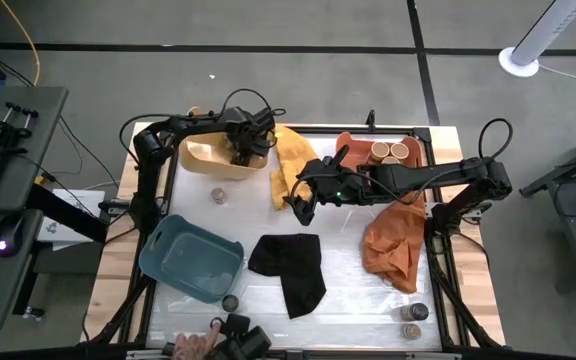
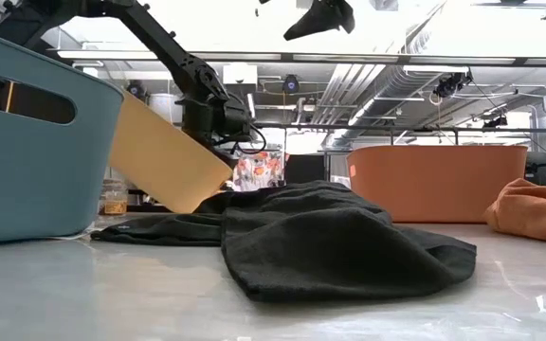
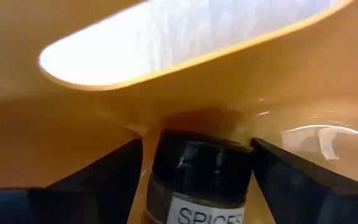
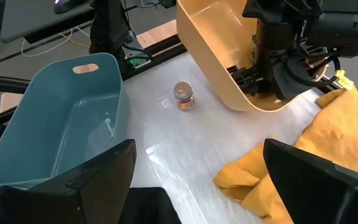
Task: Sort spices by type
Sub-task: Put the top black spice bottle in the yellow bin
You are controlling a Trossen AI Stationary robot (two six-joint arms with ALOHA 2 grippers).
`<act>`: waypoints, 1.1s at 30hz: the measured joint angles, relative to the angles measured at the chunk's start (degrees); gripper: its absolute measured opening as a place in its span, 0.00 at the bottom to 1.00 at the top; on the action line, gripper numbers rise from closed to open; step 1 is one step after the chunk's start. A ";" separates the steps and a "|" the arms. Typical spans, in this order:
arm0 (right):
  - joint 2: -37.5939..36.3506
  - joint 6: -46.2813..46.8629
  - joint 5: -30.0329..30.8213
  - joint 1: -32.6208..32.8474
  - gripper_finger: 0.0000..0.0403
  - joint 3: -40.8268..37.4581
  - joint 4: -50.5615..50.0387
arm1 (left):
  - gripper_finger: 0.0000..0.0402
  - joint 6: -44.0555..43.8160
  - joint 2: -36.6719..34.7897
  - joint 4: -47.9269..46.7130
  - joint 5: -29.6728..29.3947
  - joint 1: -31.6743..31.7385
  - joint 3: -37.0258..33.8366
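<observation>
Black-lidded spice jar between left end effector fingers (apart)

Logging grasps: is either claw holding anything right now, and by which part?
Nothing is held. The left claw stands open around a black-lidded spice jar inside the yellow tray; the right claw is open and empty.

Black-lidded spice jar on its side inside yellow tray

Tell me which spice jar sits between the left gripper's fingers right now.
The black-lidded jar labelled SPICES, inside the yellow tray, flanked by the open left gripper. The other jars stand elsewhere: in the coral tray or on the table.
</observation>
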 joint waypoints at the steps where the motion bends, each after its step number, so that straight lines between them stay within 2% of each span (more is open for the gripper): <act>1: 0.00 0.00 0.00 0.00 0.86 0.00 -0.01 | 0.71 -0.36 0.00 -0.19 0.01 -0.13 0.00; 6: 0.00 -0.04 0.01 0.00 0.86 0.00 -0.02 | 0.64 -2.11 0.00 -1.49 -2.22 -1.42 0.00; 11: 0.00 -0.07 0.01 0.00 0.86 0.00 -0.12 | 0.39 -2.88 -0.11 -2.41 -2.98 -2.81 0.04; 12: 0.00 -0.06 0.01 0.01 0.86 0.00 -0.16 | 0.38 -2.88 -0.13 -2.89 -2.98 -3.03 0.06; 19: 0.00 -0.07 0.01 0.02 0.86 0.00 -0.45 | 0.38 -4.25 -3.03 -3.94 1.80 -3.91 0.04; 33: 0.00 -0.67 0.03 0.02 0.86 0.00 -0.55 | 0.38 -6.09 -21.80 4.79 8.23 -2.80 0.17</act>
